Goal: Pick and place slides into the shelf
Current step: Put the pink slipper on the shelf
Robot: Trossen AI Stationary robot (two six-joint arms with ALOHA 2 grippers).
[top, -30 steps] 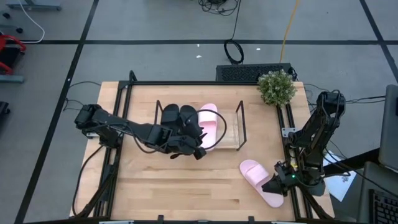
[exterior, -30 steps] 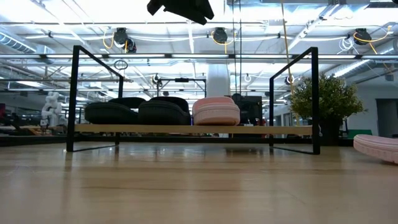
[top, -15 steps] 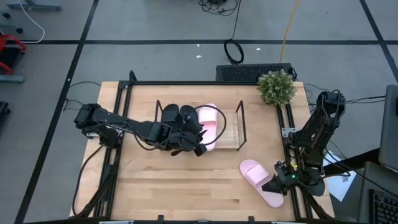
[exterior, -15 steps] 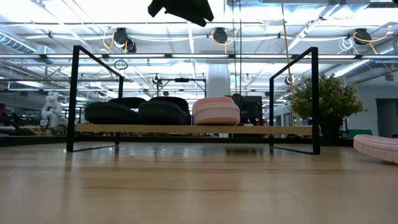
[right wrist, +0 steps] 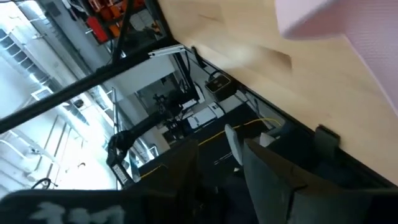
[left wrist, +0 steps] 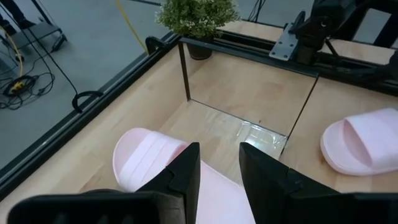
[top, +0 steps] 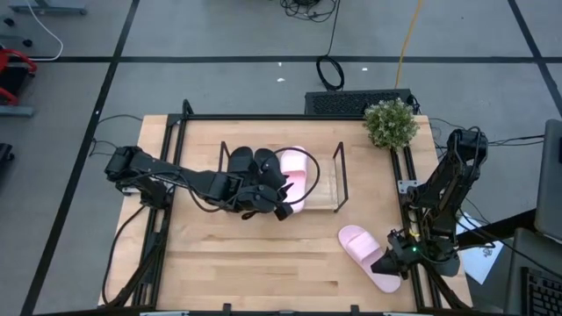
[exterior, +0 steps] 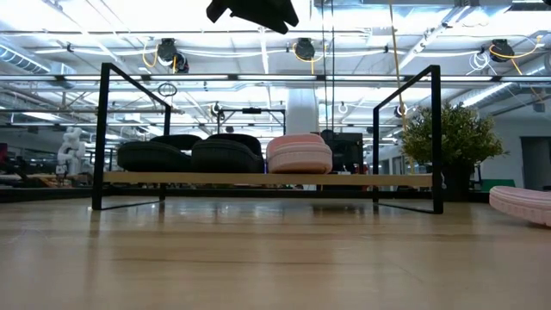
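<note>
High view: shelf (top: 337, 175) holding two black slides (top: 250, 161) and a pink slide (top: 297, 167); left gripper (top: 279, 208) at its front edge, empty. Right gripper (top: 385, 261) at the loose pink slide (top: 362, 252), well off the shelf.

Low view: three slides side by side on the shelf.

Wrist views: left fingers (left wrist: 185, 171) parted, gripping nothing; right fingers (right wrist: 267, 165) apart, pink slide just beyond.

You have a pale wooden table (top: 246, 263) carrying the wire shelf (top: 337, 180), a potted plant (top: 390, 123) at its far right corner, and one pink slide (top: 360, 250) lying loose near the right edge. On the shelf's base sit two black slides (exterior: 189, 155) and one pink slide (exterior: 299, 153), side by side.
</note>
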